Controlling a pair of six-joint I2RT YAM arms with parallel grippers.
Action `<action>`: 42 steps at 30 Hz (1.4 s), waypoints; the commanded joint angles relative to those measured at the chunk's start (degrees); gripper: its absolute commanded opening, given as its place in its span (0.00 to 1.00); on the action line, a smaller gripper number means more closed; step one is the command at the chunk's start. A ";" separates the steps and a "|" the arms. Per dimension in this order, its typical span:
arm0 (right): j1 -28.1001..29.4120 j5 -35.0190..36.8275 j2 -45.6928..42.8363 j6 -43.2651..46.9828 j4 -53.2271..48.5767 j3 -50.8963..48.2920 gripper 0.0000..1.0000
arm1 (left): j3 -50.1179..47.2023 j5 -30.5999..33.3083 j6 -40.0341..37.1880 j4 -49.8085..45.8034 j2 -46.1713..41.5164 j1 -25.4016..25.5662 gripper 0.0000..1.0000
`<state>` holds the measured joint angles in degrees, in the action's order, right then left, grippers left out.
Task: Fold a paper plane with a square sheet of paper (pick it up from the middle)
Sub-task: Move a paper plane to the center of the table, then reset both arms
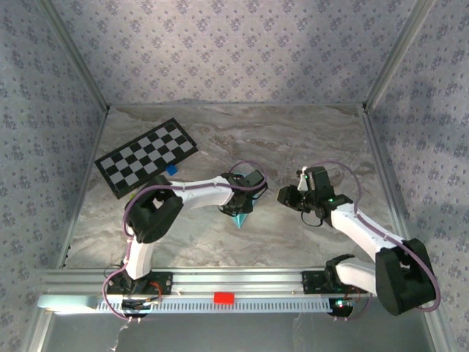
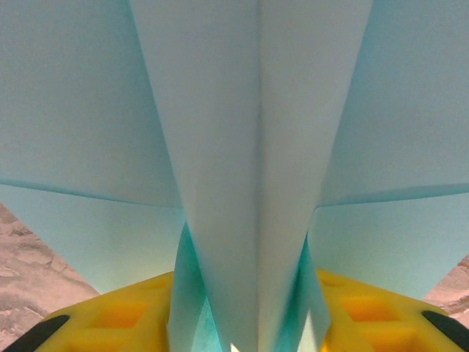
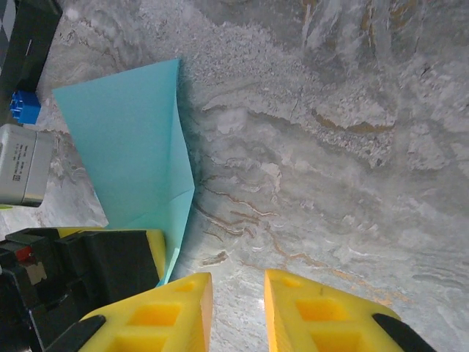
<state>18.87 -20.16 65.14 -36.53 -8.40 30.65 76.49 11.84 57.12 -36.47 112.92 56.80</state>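
Observation:
The paper plane [image 2: 249, 147] is a light sky-blue folded dart with a centre crease. In the top view it hangs point-down [image 1: 240, 218] at the table's middle, under my left gripper [image 1: 245, 202]. In the left wrist view its folds fan out between the yellow fingers [image 2: 117, 315], which stand well apart; the outer flaps lean on both. My left gripper [image 2: 245, 273] is open around it. My right gripper [image 1: 286, 196] hovers just right of the plane. It [image 3: 237, 277] is open and empty over bare marble, with the plane [image 3: 124, 147] at its left.
A black-and-white checkerboard card [image 1: 146, 155] lies at the back left, with a tiny dark-blue block [image 1: 171, 169] at its near corner. Metal frame rails edge the marble table [image 1: 308, 139]. A red piece [image 1: 223, 297] sits on the front rail.

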 commanded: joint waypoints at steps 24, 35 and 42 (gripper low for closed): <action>-3.35 17.32 -13.02 10.13 -11.89 5.18 0.65 | 0.13 6.39 0.15 -4.30 -11.81 0.55 0.51; -6.51 41.30 -10.02 20.75 -4.78 5.74 0.77 | -14.10 18.38 -1.88 -2.79 -28.93 -3.53 0.65; -13.51 40.87 -0.57 25.55 8.67 1.22 0.81 | -26.51 20.95 -6.66 1.54 -42.09 -11.60 0.92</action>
<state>7.90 18.72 61.25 -14.41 -6.66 32.97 53.12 29.85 54.28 -37.26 75.07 47.48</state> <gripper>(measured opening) 0.805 0.877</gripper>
